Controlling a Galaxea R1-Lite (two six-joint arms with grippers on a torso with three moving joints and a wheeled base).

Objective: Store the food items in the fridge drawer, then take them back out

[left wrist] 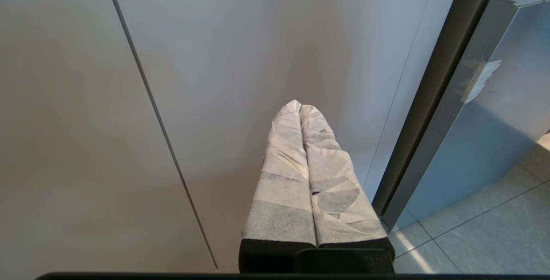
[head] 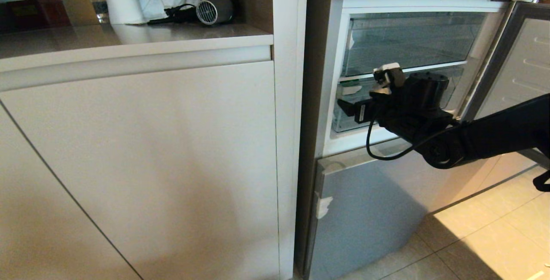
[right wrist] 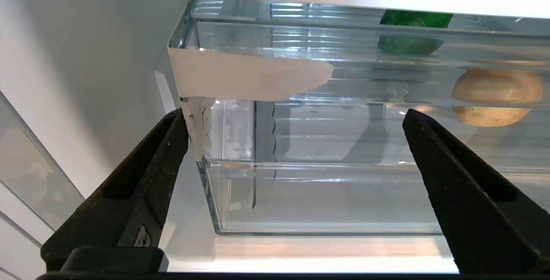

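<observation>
While right gripper [right wrist: 296, 142] gapes, pepper [right wrist: 410, 33] beyond.

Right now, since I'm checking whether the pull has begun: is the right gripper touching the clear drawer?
Cannot tell. In the right wrist view the right gripper stands open before the clear drawer, and one finger overlaps its taped corner, with no plain contact or gap.

pepper [right wrist: 410, 35] and roll [right wrist: 496, 97] inside clear drawer [right wrist: 326, 194].

Matte black right arm [head: 494, 136], looped black cable [head: 378, 151], white block atop wrist; left gripper [left wrist: 300, 107] fingers [left wrist: 283, 172] wrapped in white tape.
</observation>
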